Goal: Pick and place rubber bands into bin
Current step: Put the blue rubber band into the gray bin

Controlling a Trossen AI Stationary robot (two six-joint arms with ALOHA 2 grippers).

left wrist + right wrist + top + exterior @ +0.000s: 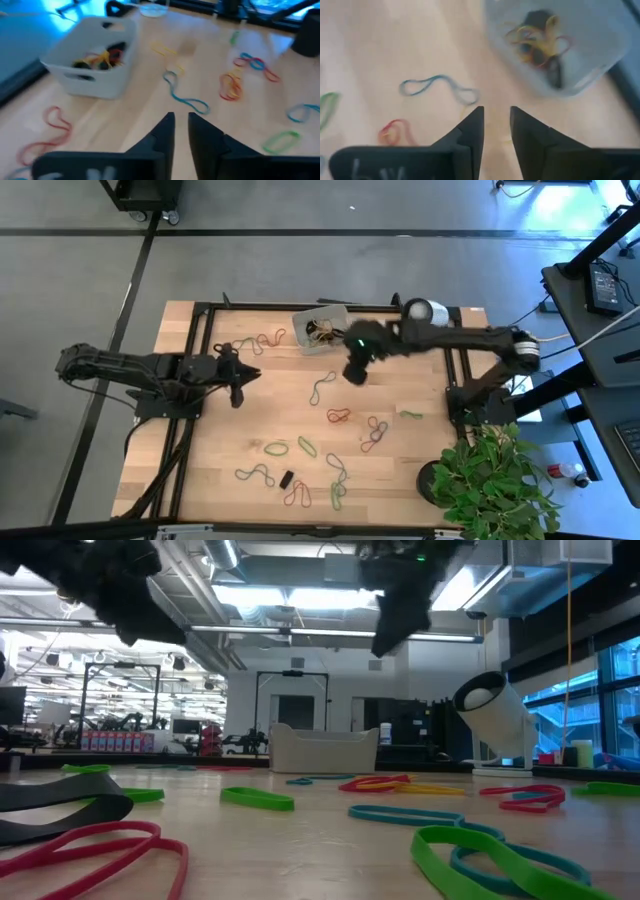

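Over on the left, the left gripper (238, 385) hangs above the table's edge, fingers nearly together and empty, red rubber bands (258, 341) just beyond it. The bin (322, 327) sits at the far edge, bands inside. Beside it, the right gripper (356, 370) hovers, slightly parted, holding nothing.

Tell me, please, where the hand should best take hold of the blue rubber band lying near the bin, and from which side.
Probably at its narrow middle, coming straight down from above. The blue rubber band lies flat on the table as a long, pinched loop, so only a top approach fits. The right hand, open, hovers nearby, beside the bin.
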